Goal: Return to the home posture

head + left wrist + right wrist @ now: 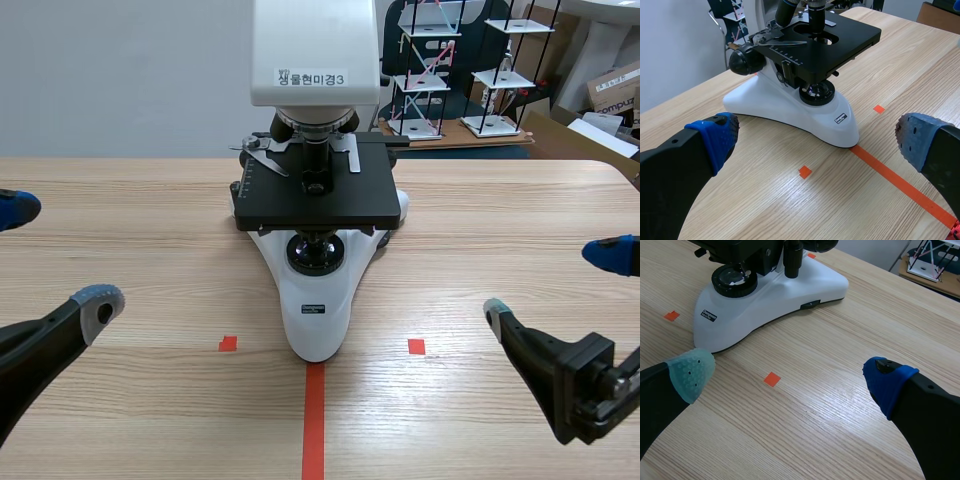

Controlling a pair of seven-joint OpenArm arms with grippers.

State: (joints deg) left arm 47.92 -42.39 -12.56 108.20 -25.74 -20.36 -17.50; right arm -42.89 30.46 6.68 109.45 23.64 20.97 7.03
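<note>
Left gripper (57,257) low over the table (150,200) at the left, jaws wide, empty. Right gripper (552,283) likewise at the right. Microscope (315,290) stands centred between them; head label ends "현미경3", base badge unreadable.

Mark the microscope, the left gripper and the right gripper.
microscope (320,335), scene view, white base.
left gripper (817,137), left wrist view, midway between its fingertips.
right gripper (789,376), right wrist view, midway between its fingertips.

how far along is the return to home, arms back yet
Looks nearly done: the left claw and right claw sit low at either side of the table, both apart from the microscope. In hand: nothing, both claws are open and empty. Left: possibly a final settle; these pictures cannot confirm the exact home pose.
</note>
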